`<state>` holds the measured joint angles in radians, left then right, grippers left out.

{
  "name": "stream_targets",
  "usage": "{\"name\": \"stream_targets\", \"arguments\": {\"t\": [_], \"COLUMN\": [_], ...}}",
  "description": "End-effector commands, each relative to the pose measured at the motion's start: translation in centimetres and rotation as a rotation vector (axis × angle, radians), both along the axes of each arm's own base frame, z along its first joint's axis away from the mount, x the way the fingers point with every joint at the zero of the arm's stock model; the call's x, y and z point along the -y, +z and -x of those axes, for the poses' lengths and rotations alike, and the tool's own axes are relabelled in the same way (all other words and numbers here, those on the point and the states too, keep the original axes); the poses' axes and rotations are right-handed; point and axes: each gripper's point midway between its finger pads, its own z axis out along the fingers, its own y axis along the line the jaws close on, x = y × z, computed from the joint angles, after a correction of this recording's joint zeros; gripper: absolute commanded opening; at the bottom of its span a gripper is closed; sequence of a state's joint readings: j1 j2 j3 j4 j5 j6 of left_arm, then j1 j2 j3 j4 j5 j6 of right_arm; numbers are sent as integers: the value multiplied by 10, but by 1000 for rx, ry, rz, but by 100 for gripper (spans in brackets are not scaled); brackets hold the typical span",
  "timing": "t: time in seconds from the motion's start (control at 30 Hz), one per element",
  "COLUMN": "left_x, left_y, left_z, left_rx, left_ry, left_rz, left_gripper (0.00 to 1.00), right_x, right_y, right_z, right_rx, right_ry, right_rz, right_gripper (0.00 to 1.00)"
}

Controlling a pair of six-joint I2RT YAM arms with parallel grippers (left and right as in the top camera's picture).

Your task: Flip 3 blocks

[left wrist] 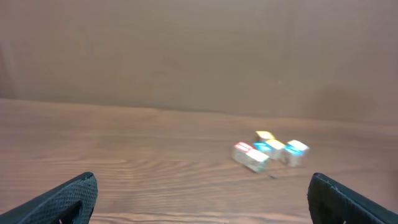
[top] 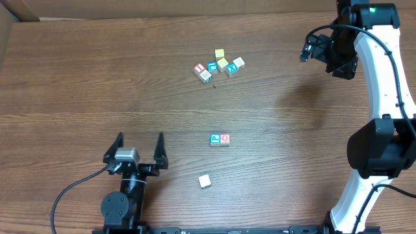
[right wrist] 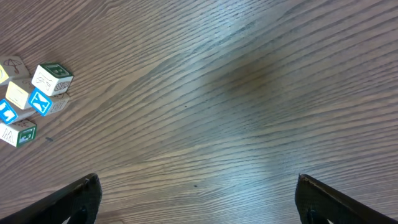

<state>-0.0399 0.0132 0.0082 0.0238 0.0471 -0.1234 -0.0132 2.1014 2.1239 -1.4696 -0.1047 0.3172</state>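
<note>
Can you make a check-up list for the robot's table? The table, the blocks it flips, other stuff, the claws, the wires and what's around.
Surface: brown wood-grain table, no spills seen.
Job's things: blue P block and red Q block touching side by side mid-table; pale block alone, nearer the front.
Clutter: other letter cubes bunched farther back, some yellow.
Grippers: left gripper open, empty, at the front; right gripper open, empty, at the far right.
Cables: black cable loops from the left arm's base; thin black cable runs along the right arm.
Surroundings: brown board wall behind the table.
</note>
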Motion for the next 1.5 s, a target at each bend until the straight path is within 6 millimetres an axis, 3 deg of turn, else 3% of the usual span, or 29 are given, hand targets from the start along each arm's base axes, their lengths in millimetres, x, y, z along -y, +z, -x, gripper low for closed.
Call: {"name": "stream_targets", "arguments": {"t": [0.0,0.2,0.3,0.37,0.47,0.6,0.7,0.8,0.83,0.9,0.97,1.0,1.03,1.13,1.23,1.33,1.37,1.43,1.47], "left_x": [23,15,19,28,46,80,117,141,146,151,149,145,136,111,106,113,117,123,125], "left_y": [15,90,129,144,155,155,166,171,170,157,123,103,77,29,10,3,1,-4,-8], "left_z": [7,22,14,5,-13,-33,-45,-60,-65,-74,-82,-84,-86,-78,-60,-38,-29,-11,-2], "left_rx": [6,-37,-161,-261,-454,-722,-811,-846,-855,-905,-1033,-1103,-1194,-1347,-1399,-1438,-1460,-1518,-1549], "left_ry": [-133,-90,-110,-157,-250,-434,-686,-880,-934,-957,-850,-756,-604,-250,-61,-3,-10,-16,-11], "left_rz": [50,66,67,73,99,190,311,414,446,485,485,463,416,255,114,-4,-33,-61,-64], "left_gripper": [100,100,100,100,100,100,100,100,100,28,15,14,13,13,20,28,44,86,90], "right_x": [0,0,0,0,0,0,0,0,0,0,0,0,0,0,0,0,0,0,0], "right_y": [17,17,17,17,17,17,17,17,17,17,17,17,17,17,17,17,17,17,17], "right_z": [-2,-2,-2,-2,-2,-2,-2,-2,-2,-2,-2,-2,-2,-2,-2,-2,-2,-2,-2], "right_rx": [49,49,49,49,49,49,49,49,49,49,49,49,49,49,49,49,49,49,49], "right_ry": [3,3,3,3,3,3,3,3,3,3,3,3,3,3,3,3,3,3,3], "right_rz": [-1,0,0,-1,-1,-1,-1,0,0,-1,-1,-1,-1,-1,-1,-1,-1,-1,-1], "right_gripper": [100,100,100,100,100,100,100,100,100,100,100,100,100,100,100,100,100,100,100]}}
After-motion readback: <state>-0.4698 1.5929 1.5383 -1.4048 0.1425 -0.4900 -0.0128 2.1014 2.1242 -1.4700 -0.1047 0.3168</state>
